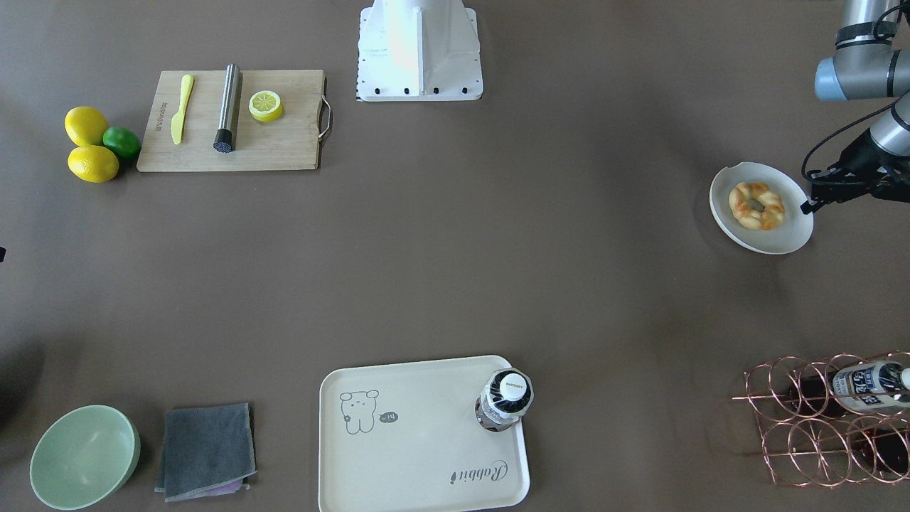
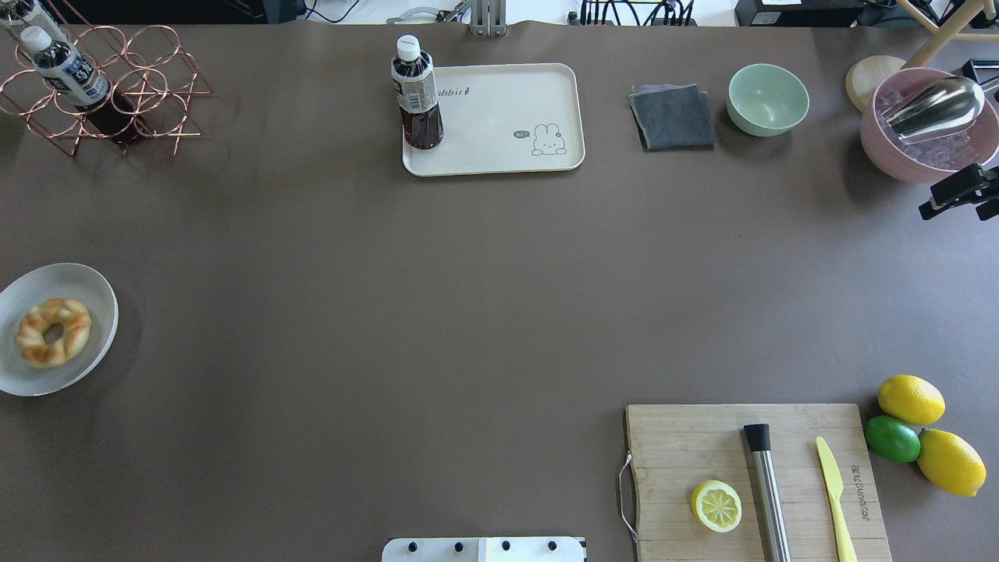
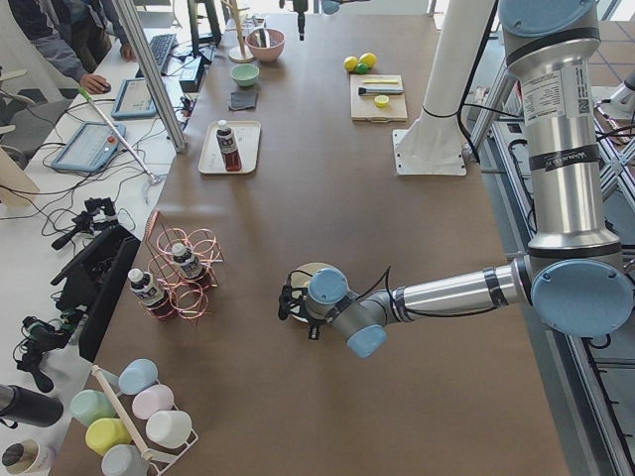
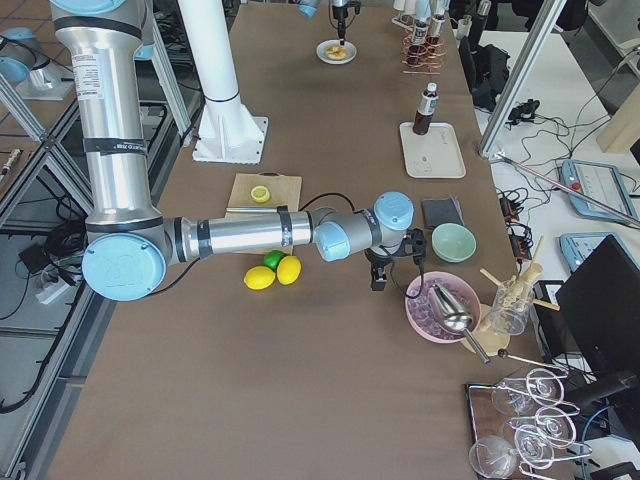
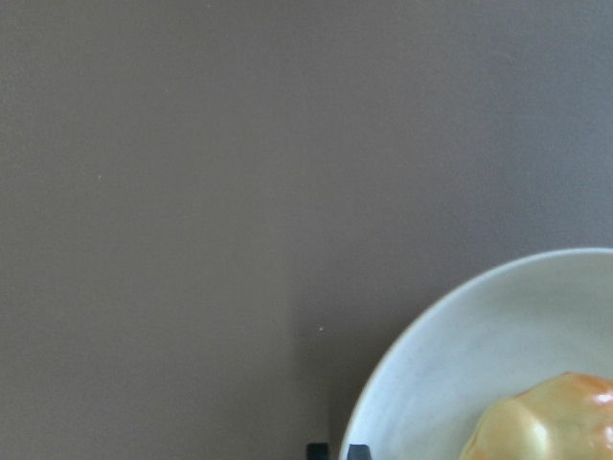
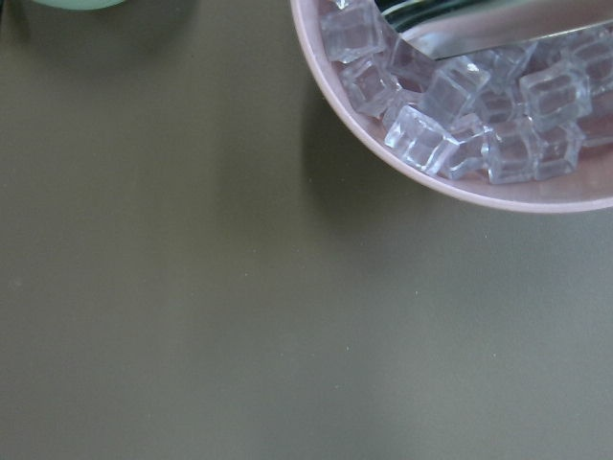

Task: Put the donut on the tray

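Observation:
The donut [image 1: 759, 206], a golden twisted ring, lies on a round white plate [image 1: 725, 188] at the table's left end; it also shows in the overhead view [image 2: 53, 332] and at the lower right of the left wrist view [image 5: 546, 422]. My left gripper [image 1: 807, 206] grips the plate's rim, apart from the donut, its fingertips closed on the rim. The cream tray [image 1: 419, 441] with the bear drawing lies at the far middle edge [image 2: 499, 117]. My right gripper [image 2: 925, 209] hangs beside a pink ice bowl, is wide open and holds nothing.
A dark drink bottle [image 2: 417, 94] stands on the tray's corner. A copper wire rack [image 2: 101, 101] with bottles is beyond the plate. A grey cloth [image 2: 673, 117], a green bowl [image 2: 768, 99] and the pink ice bowl [image 2: 929, 125] lie far right. A cutting board [image 2: 749, 476] with a lemon half is near right.

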